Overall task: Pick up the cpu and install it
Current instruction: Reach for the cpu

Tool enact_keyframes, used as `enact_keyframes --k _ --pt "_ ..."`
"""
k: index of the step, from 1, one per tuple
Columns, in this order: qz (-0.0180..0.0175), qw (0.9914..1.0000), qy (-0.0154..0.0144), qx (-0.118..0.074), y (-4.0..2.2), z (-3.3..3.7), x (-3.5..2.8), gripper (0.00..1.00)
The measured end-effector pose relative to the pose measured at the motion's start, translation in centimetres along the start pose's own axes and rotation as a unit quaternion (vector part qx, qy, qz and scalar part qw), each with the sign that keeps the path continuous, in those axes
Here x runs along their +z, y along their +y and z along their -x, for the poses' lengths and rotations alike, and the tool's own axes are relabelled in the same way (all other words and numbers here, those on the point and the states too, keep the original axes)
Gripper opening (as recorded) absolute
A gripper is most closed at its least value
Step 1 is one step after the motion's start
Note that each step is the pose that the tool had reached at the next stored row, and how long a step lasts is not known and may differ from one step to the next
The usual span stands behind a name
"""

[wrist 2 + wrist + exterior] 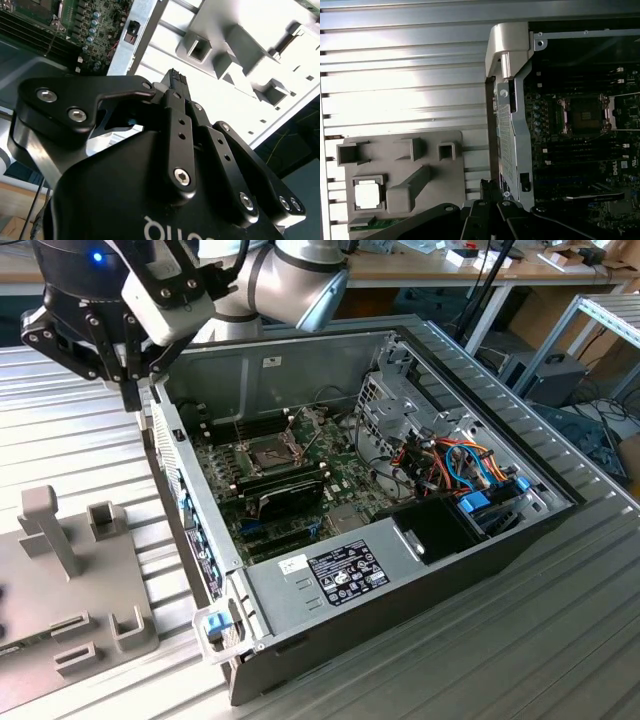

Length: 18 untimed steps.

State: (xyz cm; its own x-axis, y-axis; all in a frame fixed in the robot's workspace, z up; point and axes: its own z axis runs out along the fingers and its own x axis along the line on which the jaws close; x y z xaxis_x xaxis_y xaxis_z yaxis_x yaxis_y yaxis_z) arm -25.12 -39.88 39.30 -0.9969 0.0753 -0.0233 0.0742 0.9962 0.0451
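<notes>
Beside case wall (172,445) — gripper (131,395), cpu (368,194) on grey fixture (380,160).

A ribbed metal table (560,650) carries an open computer case (420,595). At about eight o'clock from it in the exterior view lies a grey tray (100,575), close by.

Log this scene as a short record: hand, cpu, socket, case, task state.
hand: shut, holding nothing, over the case wall on the exterior view's left
cpu: lying in a pocket of the grey fixture, outside the case, untouched
socket: on the motherboard, looks empty
case: side panel off, inside exposed
task state: cpu not yet picked up
</notes>
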Motion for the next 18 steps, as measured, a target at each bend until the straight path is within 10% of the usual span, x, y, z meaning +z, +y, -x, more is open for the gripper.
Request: enact_keyframes --k 18 --pt "0.0000 1.00000 0.0000 0.000 -0.22 -2.95 -0.07 0.11"
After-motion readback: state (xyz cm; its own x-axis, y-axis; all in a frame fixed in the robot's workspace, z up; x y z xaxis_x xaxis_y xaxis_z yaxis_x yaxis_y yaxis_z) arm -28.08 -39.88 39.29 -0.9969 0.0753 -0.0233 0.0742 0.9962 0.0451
